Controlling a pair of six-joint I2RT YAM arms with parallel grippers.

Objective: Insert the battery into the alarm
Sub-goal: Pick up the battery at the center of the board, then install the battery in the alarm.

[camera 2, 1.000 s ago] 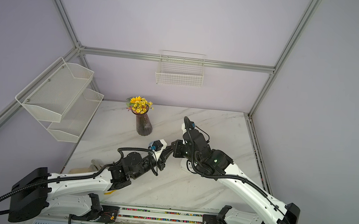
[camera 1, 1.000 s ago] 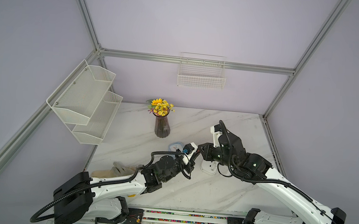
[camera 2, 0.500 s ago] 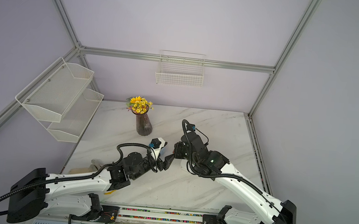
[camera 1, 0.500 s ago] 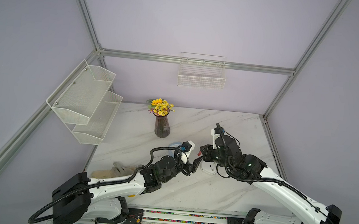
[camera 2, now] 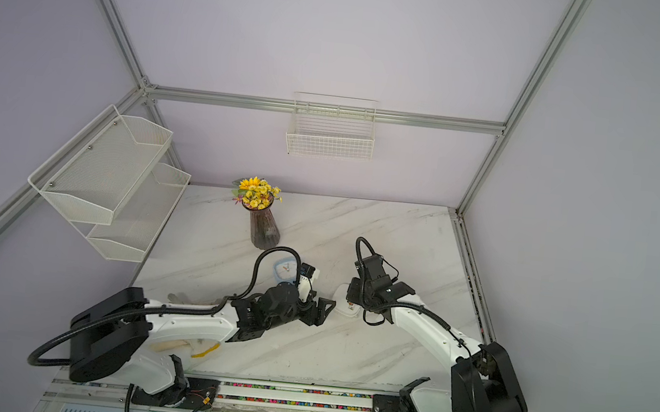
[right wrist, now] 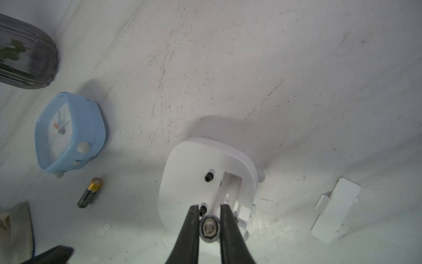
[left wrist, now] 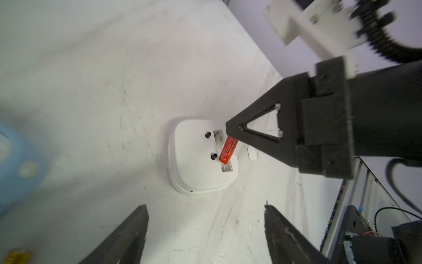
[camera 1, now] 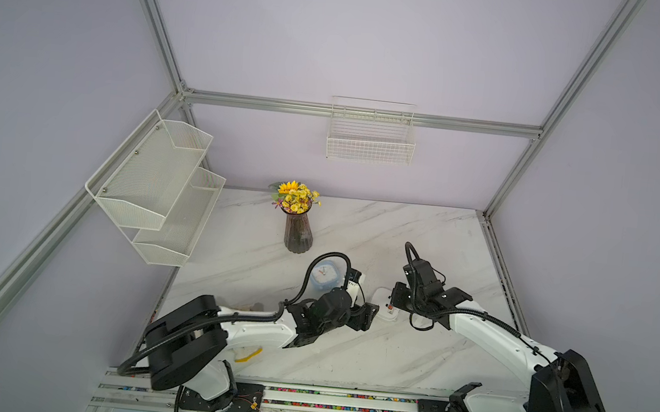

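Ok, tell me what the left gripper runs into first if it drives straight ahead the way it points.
Most likely the white alarm, lying back-up dead ahead of the open left gripper, before the red battery tilted at its slot. Height is unclear, so it could skim over.

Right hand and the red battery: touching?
Touching. The right wrist view shows the right hand shut on the red battery, both fingers pressed against its end.
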